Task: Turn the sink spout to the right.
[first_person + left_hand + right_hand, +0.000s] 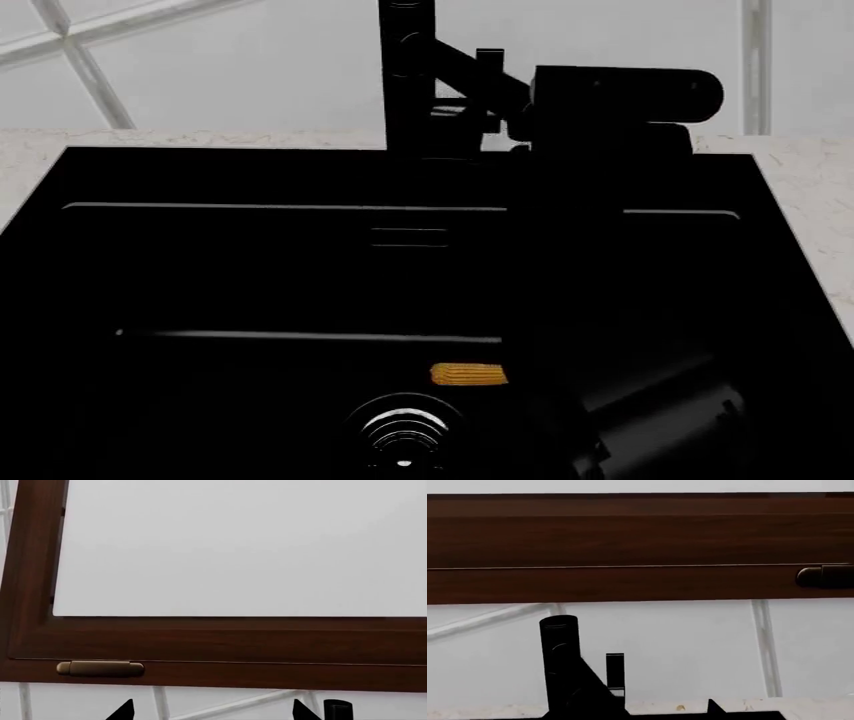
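Inside sink [80, 180], yellow object [469, 374], possibly corn cob

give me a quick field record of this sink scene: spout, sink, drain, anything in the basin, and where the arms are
sink spout: matte black column at the back rim, centre, with a slim arm angling to the robot's right
sink: large black basin set in a pale speckled counter
drain: round ringed drain near the front of the basin
in basin: small yellow ridged object just behind the drain
right arm: boxy black wrist up beside the spout arm; jaws hidden
left arm: not in the head view
backdrop: wood-framed window
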Available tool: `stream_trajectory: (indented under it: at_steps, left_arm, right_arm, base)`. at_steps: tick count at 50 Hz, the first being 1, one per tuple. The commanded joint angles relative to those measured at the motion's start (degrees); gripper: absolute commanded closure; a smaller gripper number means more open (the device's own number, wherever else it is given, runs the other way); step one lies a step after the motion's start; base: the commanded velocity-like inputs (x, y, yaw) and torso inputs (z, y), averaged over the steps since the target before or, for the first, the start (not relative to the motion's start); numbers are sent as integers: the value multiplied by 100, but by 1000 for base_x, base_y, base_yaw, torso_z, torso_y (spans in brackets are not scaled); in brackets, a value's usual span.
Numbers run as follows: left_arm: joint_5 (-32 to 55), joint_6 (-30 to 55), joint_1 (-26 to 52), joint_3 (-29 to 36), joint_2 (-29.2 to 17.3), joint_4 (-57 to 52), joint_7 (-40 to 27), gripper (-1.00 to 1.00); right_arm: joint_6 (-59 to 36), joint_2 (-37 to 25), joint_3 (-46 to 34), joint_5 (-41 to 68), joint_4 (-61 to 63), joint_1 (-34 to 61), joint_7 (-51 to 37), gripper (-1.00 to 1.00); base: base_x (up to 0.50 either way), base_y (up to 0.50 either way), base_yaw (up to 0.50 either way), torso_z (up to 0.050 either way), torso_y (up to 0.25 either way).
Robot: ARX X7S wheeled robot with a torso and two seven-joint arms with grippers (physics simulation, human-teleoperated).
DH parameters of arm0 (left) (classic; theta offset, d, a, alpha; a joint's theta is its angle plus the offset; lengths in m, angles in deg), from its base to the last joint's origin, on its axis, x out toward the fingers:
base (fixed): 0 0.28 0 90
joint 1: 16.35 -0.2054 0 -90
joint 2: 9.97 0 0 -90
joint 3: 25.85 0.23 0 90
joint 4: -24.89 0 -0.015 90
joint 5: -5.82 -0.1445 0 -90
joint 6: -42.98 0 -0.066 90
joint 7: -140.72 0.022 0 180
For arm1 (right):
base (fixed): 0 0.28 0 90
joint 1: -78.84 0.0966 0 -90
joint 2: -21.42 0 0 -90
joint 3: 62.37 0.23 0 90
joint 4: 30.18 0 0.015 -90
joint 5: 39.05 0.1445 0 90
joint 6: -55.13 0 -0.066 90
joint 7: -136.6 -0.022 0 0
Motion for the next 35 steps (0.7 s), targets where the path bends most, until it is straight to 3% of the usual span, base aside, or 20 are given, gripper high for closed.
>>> stream_trajectory:
  at_steps: [1, 35]
  left_arm:
    - [-15, -60, -40, 7, -27, -37, 3, -100]
    - [39, -131, -50, 74, -95, 21, -58, -100]
  right_arm:
    - [151, -94, 80, -69, -222, -64, 25, -100]
    - [349, -194, 115, -190, -483, 166, 44, -100]
  base:
    - [0, 0, 0, 0, 0]
    - [0, 0, 0, 0, 0]
